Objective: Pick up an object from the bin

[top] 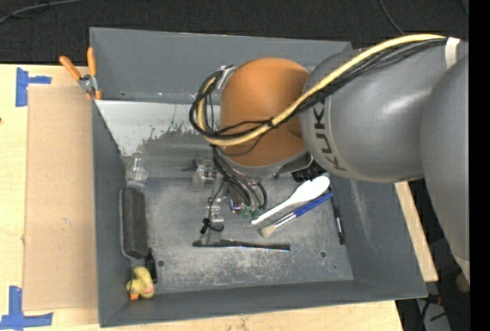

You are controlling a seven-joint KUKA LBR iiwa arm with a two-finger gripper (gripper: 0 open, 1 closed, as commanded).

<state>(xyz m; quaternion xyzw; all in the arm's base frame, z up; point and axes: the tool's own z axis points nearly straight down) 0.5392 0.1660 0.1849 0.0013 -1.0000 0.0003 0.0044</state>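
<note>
My gripper (215, 216) hangs below the orange cover, low over the middle of the bin floor. Just under it, towards the front, lies a thin black rod (245, 246), flat and running left to right. To its right a white spoon-like tool (297, 200) lies slanted, with a blue paintbrush (306, 209) alongside it. Nothing shows held in the gripper.
A long black brush-like bar (134, 222) lies along the left wall, with a yellow rubber duck (140, 283) in the front left corner. A small clear piece (136, 168) sits at the back left. A short black pen (338, 227) lies right of the spoon. The arm covers the bin's back right.
</note>
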